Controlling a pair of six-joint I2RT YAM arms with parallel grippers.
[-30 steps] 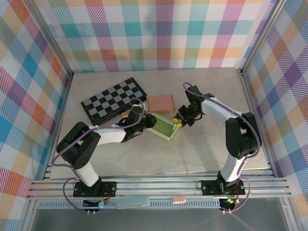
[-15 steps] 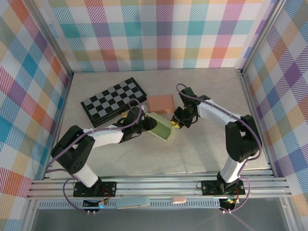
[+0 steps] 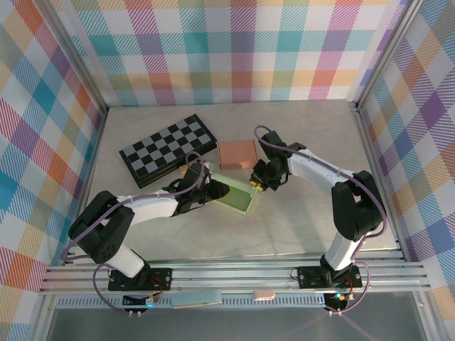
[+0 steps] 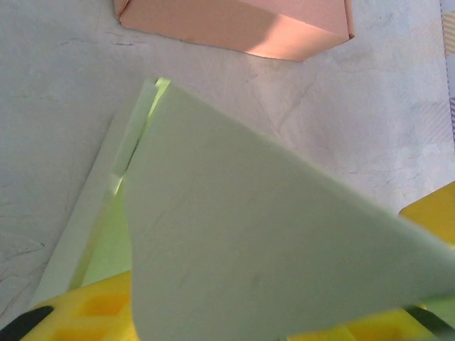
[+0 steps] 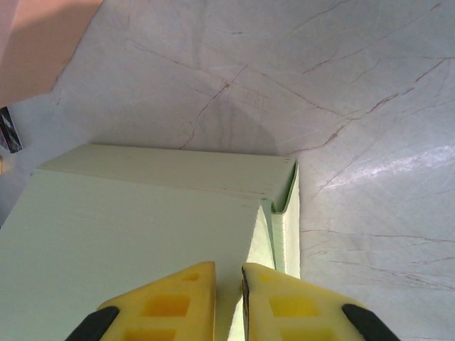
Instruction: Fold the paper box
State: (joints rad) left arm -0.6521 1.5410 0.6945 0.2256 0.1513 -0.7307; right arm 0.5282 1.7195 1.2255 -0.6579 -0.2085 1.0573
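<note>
The light green paper box [image 3: 232, 194] lies partly folded on the table between my two grippers. My left gripper [image 3: 205, 189] is at its left end. In the left wrist view a large green panel [image 4: 270, 234] of the box lies across the jaws. The yellow fingers [image 4: 89, 312] show wide apart on either side of it, open. My right gripper [image 3: 257, 182] is at the box's upper right corner. In the right wrist view its yellow fingers [image 5: 174, 295] stand almost together, pinching the edge of a green flap [image 5: 135, 234] beside a folded side wall [image 5: 286, 213].
A pink closed box [image 3: 238, 153] sits just behind the green one, also at the top of the left wrist view [image 4: 242, 21]. A folded chessboard [image 3: 167, 148] lies at the back left. Bare marble table [image 3: 298, 227] spreads to the front and right.
My left jaws have opened and the left arm has moved a little toward the front. The right gripper has shifted left with the flap, and the green box lies flatter.
</note>
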